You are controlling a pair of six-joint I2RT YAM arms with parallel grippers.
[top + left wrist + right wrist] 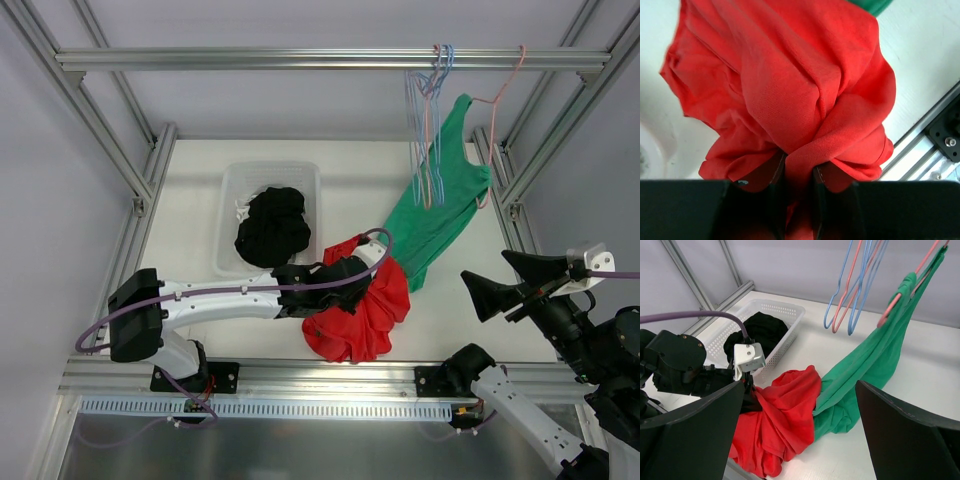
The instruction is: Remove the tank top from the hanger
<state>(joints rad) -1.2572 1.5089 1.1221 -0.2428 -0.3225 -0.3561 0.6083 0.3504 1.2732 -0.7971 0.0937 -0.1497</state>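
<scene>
1. Green tank top (440, 215) hangs by both straps on the pink hanger (500, 95), which is hooked over the rail (250, 60) at the far right. Its long axis slants from those straps down and to the left until the hem slumps onto the counter (200, 160).
2. The hem lies touching the red garment (365, 305), a crumpled heap near the front edge. The task is not done, since the straps are still looped over the hanger's shoulders.
3. The left gripper (347, 272) has its jaws clamped on a bunched fold of the red garment. The wrist view shows cloth pinched tight between them, so this arm is occupied and sits by the low end of the green cloth.
4. The right gripper (488, 272) holds its jaws wide apart with nothing between them. It is raised just right of the tank top's lower half.
5. From those jaws the hanger lies up and farther back, with the garment's body ahead and slightly left. I judge the right arm better placed to take a strap or the body.
6. Empty hangers (430, 110) dangle just left of the straps and could snag. The basket (235, 190) of black clothing (272, 228) stands well apart on the left.
</scene>
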